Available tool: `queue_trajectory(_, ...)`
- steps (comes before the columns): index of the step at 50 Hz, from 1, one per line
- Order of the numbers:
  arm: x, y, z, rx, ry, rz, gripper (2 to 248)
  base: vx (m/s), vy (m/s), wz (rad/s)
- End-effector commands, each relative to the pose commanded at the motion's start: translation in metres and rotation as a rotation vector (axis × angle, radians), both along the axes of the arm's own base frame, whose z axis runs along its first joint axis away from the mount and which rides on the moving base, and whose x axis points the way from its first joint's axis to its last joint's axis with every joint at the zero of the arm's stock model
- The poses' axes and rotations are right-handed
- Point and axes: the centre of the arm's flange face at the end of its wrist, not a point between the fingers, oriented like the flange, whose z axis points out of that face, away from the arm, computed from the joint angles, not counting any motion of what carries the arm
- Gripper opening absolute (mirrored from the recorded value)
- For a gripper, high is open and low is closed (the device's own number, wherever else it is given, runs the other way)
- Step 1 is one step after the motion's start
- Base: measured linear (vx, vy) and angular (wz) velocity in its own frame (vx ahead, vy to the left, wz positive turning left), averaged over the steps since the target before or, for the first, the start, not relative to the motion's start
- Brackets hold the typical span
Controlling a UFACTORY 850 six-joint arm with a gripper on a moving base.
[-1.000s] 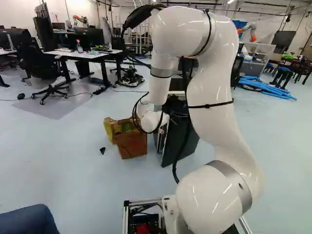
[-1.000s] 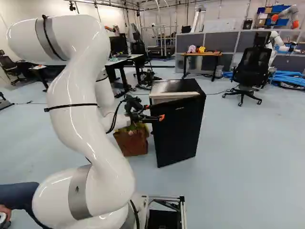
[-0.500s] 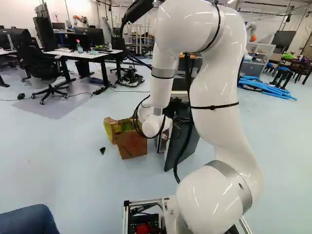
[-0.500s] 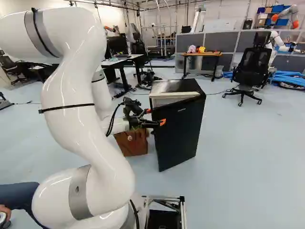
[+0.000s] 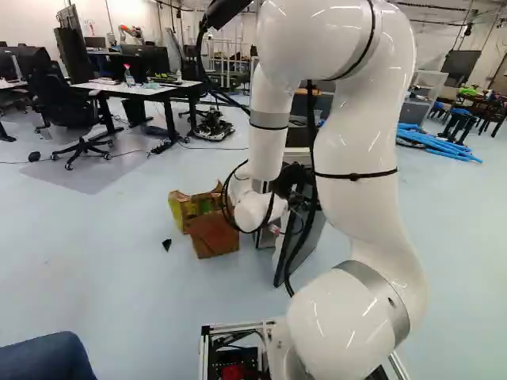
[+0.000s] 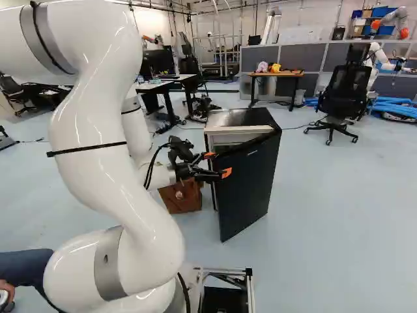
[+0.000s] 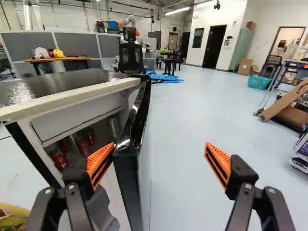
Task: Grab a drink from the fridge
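By the top corner of the fridge [image 7: 60, 82] door [image 6: 244, 189], the gripper [image 6: 218, 164] was released, its fingers wide apart — one against or just beside the door's inner edge, the other beyond its outer face. The door stood ajar. Red cans [image 7: 59, 160] were inside the fridge — below its top's front edge, outside the gripper's grasp.

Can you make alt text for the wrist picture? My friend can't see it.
A fridge stands partly open with red cans inside; the robot's open gripper is at its door, one finger either side.
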Motion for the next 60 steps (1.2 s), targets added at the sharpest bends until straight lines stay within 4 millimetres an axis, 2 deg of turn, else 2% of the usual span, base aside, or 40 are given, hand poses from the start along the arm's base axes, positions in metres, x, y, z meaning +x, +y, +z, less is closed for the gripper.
queue_trajectory(31, -0.033, -0.034, 0.001, -0.016, 0.03, -0.173, 247, 0.0, 0.0, 0.0)
queue_trajectory(60, -0.031, -0.081, -0.001, 0.016, 0.025, -0.39, 247, 0.0, 0.0, 0.0)
